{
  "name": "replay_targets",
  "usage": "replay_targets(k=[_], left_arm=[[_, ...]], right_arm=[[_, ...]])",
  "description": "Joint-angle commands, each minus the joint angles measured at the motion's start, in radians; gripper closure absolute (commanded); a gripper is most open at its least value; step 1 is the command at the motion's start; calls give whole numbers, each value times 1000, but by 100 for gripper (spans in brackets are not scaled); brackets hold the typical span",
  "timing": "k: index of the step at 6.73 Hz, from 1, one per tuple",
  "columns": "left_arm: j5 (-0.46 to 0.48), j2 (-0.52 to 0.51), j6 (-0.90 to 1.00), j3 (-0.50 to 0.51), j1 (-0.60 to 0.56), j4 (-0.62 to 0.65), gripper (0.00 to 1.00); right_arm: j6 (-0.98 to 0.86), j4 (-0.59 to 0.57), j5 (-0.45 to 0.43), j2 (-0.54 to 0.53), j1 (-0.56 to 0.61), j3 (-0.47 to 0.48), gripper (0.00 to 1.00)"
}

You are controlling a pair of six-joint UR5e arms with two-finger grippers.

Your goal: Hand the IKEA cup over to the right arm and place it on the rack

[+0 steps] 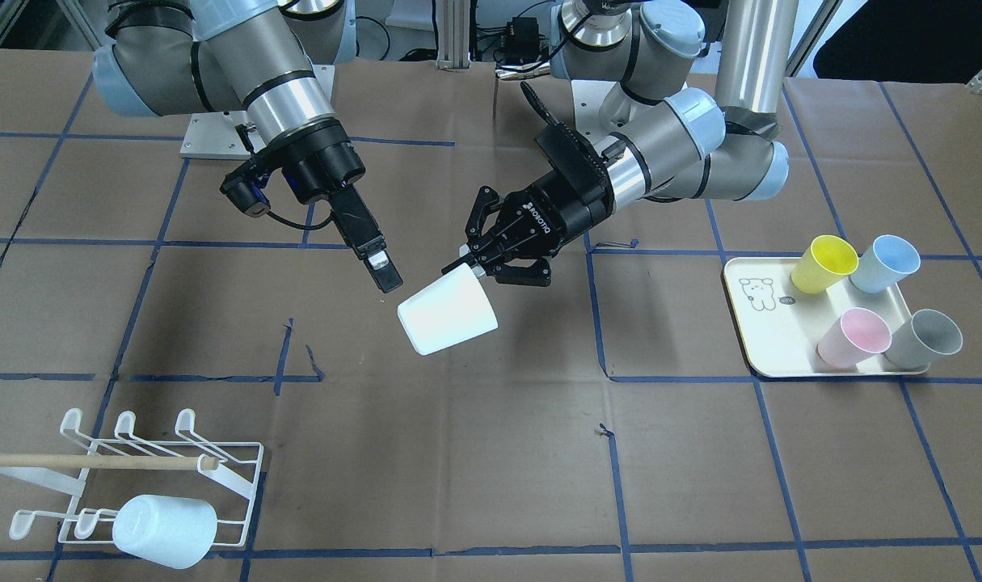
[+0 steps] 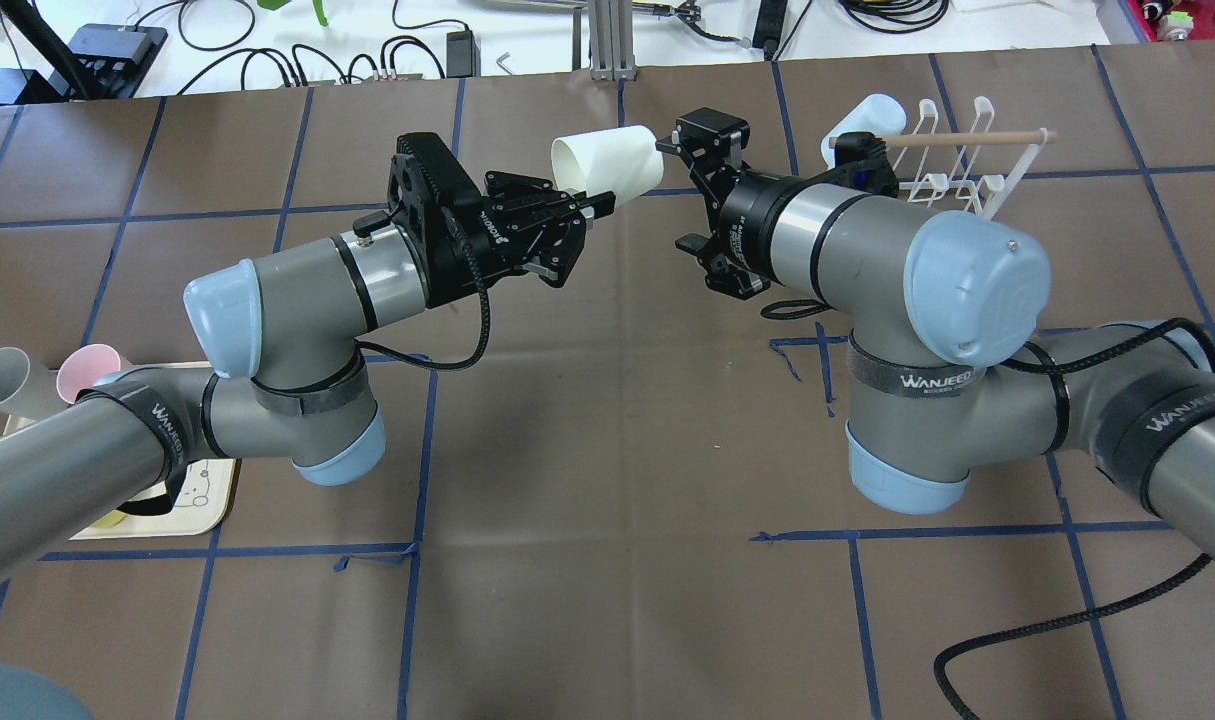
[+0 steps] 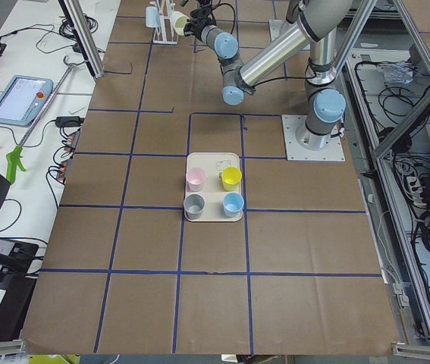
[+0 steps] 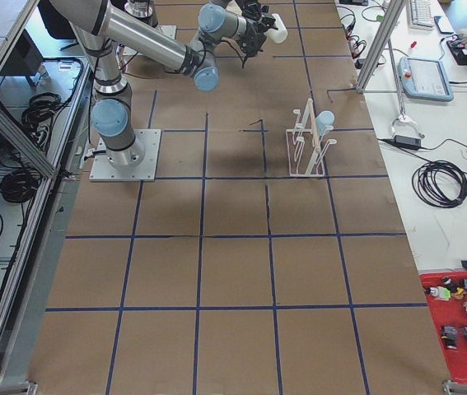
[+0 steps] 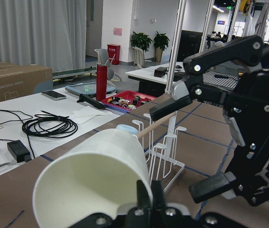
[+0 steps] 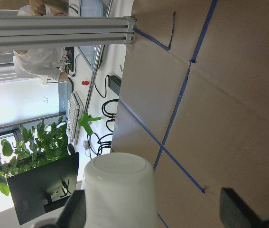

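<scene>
The white IKEA cup (image 1: pixel 450 319) hangs on its side in the air over the table's middle. My left gripper (image 1: pixel 474 263) is shut on its rim, one finger inside the mouth, as the left wrist view (image 5: pixel 91 185) shows. My right gripper (image 2: pixel 679 192) is open, its fingertips (image 1: pixel 381 271) just beside the cup's closed base, not gripping it. The right wrist view shows the cup's base (image 6: pixel 120 190) between the spread fingers, nearer one of them. The white wire rack (image 1: pixel 159 461) with a wooden dowel stands on my right and carries one white cup (image 1: pixel 163 529).
A cream tray (image 1: pixel 761 335) with a bear drawing lies on my left and holds yellow, blue, pink and grey cups. Brown paper with blue tape lines covers the table. Cables and a teach pendant lie beyond the table's far edge (image 2: pixel 267 40).
</scene>
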Motion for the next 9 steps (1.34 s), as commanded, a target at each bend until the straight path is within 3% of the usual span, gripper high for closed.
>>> replay_targets(k=[1,6,9], left_arm=[[0,0,0,0,0,2,95],[0,0,-2,0,0,2,94],[0,0,-2,0,0,0,94]], right_arm=[[-1,21,-3,47,25,-59,2],[1,21,-1,133,32,-152,2],[4,24,-3,148,32,-160,1]])
